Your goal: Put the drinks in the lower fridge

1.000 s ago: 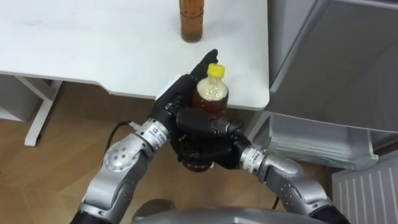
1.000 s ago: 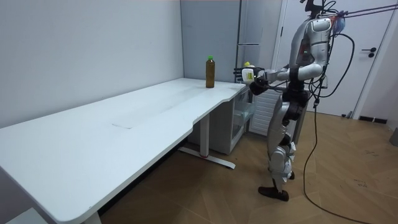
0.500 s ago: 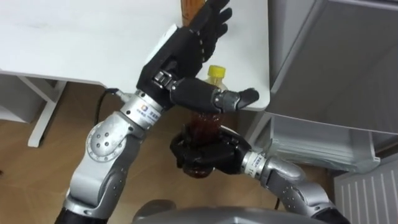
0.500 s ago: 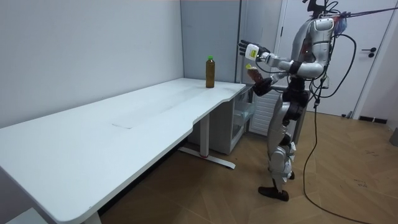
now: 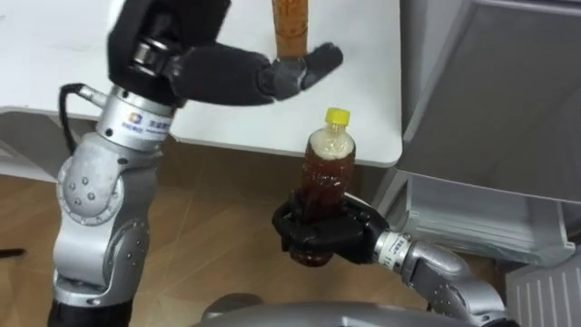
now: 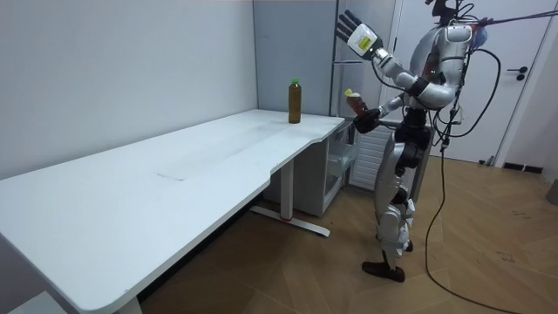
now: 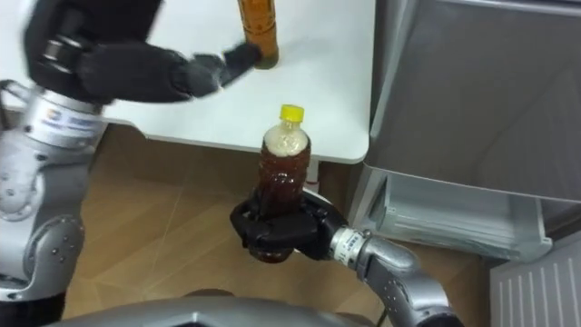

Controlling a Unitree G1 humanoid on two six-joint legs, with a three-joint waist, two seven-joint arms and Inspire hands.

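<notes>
Your left hand (image 5: 213, 73) is held high above the bench (image 5: 54, 54), fingers straight and spread, holding nothing. A second bottle (image 5: 290, 27) of brown drink stands upright on the bench near its corner, waiting its turn.

In front of the bench edge, over the floor, the yellow-capped bottle (image 5: 327, 173) leans towards the bench in your right hand (image 5: 322, 232). The fingers are wrapped firmly round its lower part, so most of the bottle rises free above the grip.

Furthest right is the grey fridge (image 5: 490, 91). Its lower compartment (image 5: 472, 213) appears open, though the inside is hard to make out.

To do this step well, bring the bottle vertical as you swing it right and down. The low grip probably leaves it top-heavy, so move slowly. Keep the left arm clear of the bench bottle.
</notes>
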